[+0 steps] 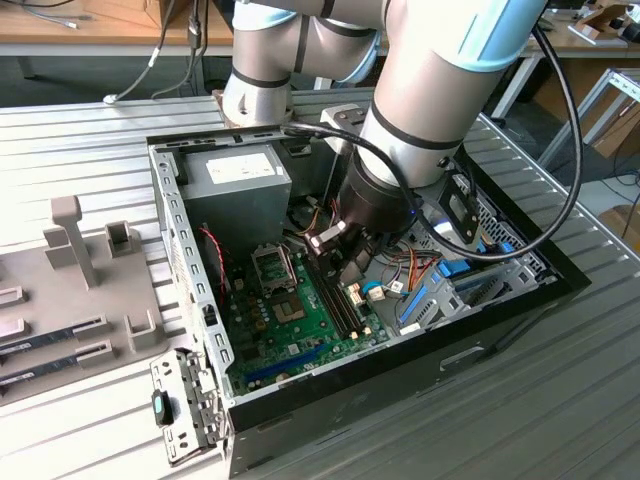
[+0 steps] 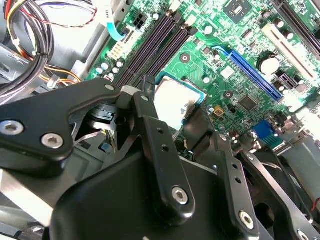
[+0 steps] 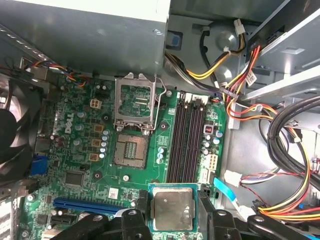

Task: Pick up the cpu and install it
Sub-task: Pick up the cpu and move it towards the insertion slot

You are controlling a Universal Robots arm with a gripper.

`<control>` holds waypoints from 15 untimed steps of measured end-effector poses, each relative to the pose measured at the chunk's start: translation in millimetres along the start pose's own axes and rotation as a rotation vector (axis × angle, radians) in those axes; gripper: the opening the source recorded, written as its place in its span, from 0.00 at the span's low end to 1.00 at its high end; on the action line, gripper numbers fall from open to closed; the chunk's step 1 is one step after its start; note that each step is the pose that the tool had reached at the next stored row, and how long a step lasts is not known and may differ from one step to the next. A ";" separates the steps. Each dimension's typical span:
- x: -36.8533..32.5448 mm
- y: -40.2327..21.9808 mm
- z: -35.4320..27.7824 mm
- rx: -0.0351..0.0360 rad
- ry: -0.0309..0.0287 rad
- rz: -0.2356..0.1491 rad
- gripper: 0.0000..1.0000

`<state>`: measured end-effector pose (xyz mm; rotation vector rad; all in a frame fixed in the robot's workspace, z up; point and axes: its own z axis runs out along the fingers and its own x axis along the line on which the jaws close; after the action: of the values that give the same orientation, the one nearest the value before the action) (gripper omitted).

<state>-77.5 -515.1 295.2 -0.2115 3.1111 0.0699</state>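
The cpu (image 3: 172, 207) is a small square chip with a silvery top and a thin green rim. My gripper (image 3: 172, 199) is shut on it, one black finger on each side. It hangs flat above the green motherboard (image 3: 80, 160), beside the black memory slots (image 3: 187, 137). The second wrist view shows the same cpu (image 2: 176, 97) between the fingers (image 2: 150, 87), over the board. The open cpu socket (image 3: 131, 150) lies a short way off, with its metal load plate (image 3: 135, 100) flipped up behind it. In the exterior view my gripper (image 1: 338, 252) is down inside the open computer case (image 1: 500, 320).
A grey power-supply box (image 1: 235, 175) fills the case's back corner. Bundles of coloured cables (image 3: 290, 130) lie beside the memory slots. A black fan (image 3: 12, 135) sits at the board's edge. A grey parts fixture (image 1: 70, 290) lies on the table at the exterior view's left.
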 end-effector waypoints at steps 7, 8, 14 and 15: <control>-3.2 -1.2 3.6 0.0007 0.0000 0.000 0.47; -3.4 -1.3 4.1 0.0009 0.0001 0.000 0.47; -4.3 4.4 5.9 0.0055 0.0006 0.003 0.47; -4.5 5.5 6.0 0.0061 0.0006 0.003 0.47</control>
<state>-73.7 -508.7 289.5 -0.2068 3.1119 0.0605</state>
